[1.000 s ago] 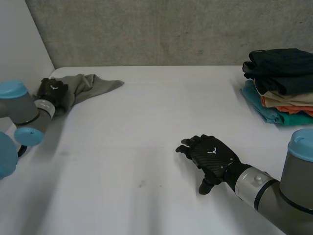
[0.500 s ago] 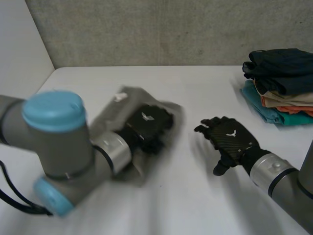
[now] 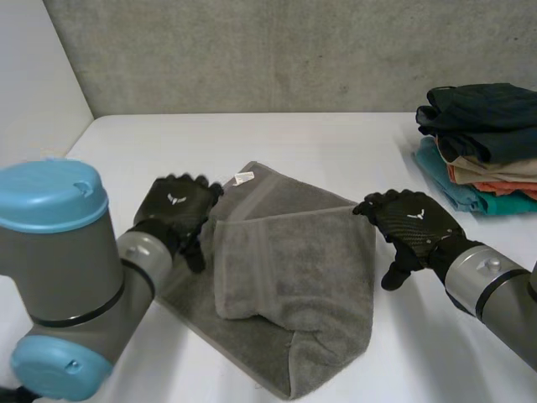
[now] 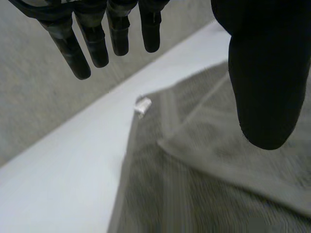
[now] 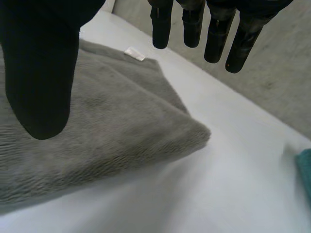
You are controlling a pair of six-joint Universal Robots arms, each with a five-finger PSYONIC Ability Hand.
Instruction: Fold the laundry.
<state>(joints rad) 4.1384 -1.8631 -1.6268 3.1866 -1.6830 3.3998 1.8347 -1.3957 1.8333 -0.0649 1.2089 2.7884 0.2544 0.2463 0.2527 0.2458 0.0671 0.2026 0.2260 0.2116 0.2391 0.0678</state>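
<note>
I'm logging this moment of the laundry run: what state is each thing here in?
Grey towel: lying loosely doubled over itself, unheld.
Left hand: open, by the towel's left edge.
Right hand: open, by the towel's right corner.
Clothes stack: folded, piled up.

1. A white table [image 3: 336, 143] spreads beneath the left hand [image 3: 174, 208] and the right hand [image 3: 409, 225].
2. A rough grey concrete wall [image 3: 294, 50] rises beyond their fingertips, along the table's far edge.
3. A plain white wall [image 3: 33, 75] stands off the left hand's outer side.
</note>
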